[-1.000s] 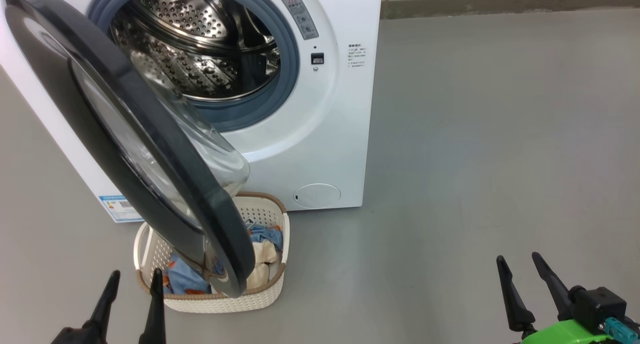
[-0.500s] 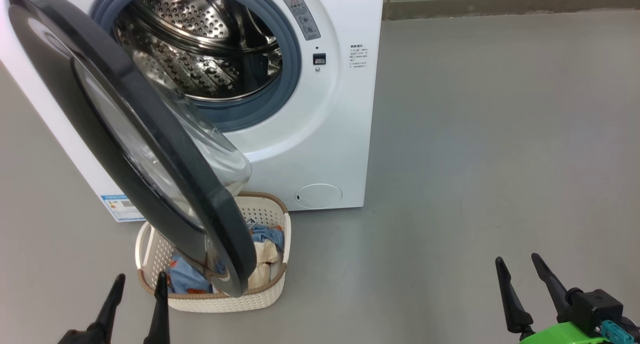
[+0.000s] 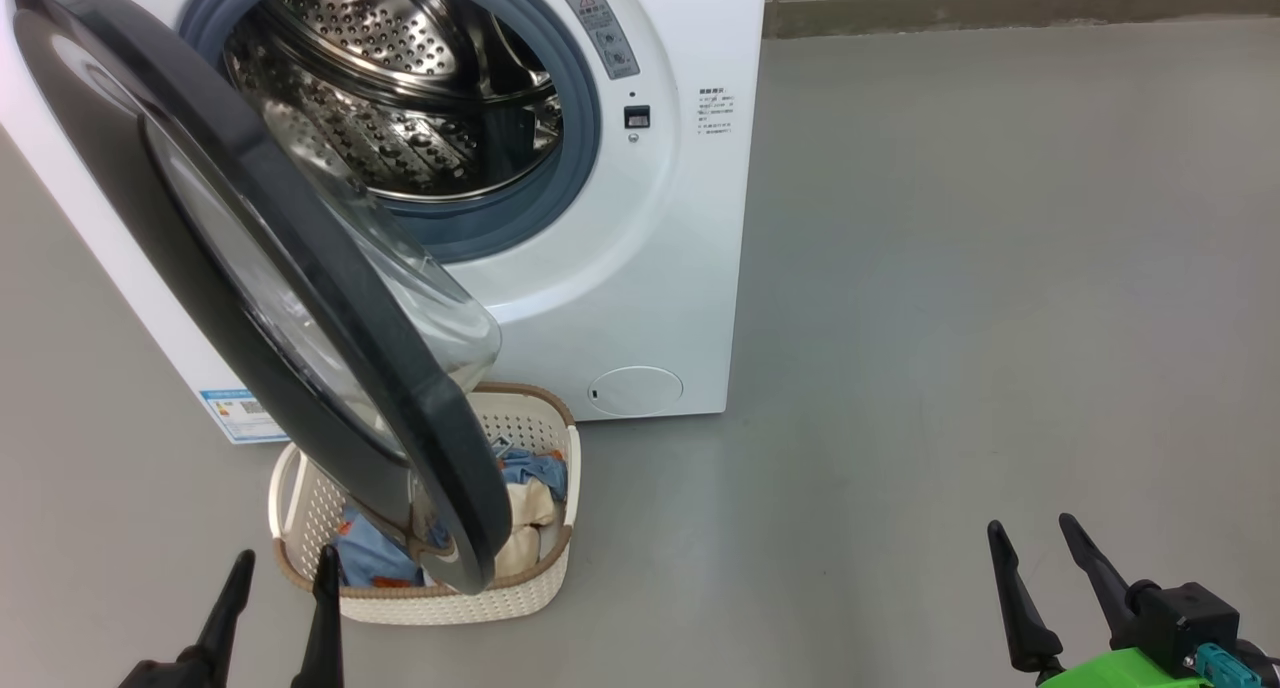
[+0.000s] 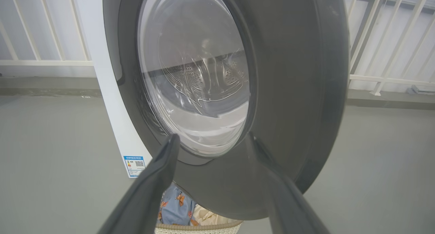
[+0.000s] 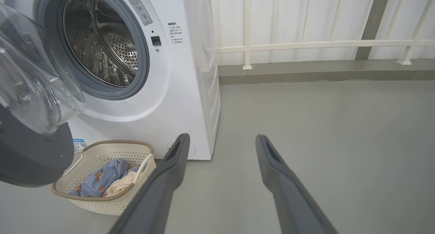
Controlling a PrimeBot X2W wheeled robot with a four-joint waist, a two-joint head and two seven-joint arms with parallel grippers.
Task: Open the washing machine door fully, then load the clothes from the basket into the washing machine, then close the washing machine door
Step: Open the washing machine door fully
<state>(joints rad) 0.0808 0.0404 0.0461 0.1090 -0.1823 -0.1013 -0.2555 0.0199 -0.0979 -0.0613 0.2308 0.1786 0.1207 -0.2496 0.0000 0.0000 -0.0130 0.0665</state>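
The white washing machine (image 3: 640, 268) stands at the upper left with its steel drum (image 3: 400, 98) showing. Its black-ringed door (image 3: 300, 298) is swung out, hanging over the cream basket (image 3: 520, 593) on the floor. Blue printed and cream clothes (image 3: 530, 493) lie in the basket, partly hidden by the door. My left gripper (image 3: 283, 565) is open just left of the basket, its fingers facing the door's outer face (image 4: 289, 91). My right gripper (image 3: 1030, 528) is open over bare floor at the lower right, far from the basket (image 5: 102, 200).
Grey floor (image 3: 950, 318) stretches to the right of the machine. A low kerb with white railings (image 5: 306, 45) runs behind. A blue label (image 3: 235, 413) is on the machine's lower left front, and a round flap (image 3: 635, 390) sits low on its front.
My left gripper has shifted a little to the right, toward the basket, and slightly lower in the view. The right gripper sank a touch. The door and basket stay put.
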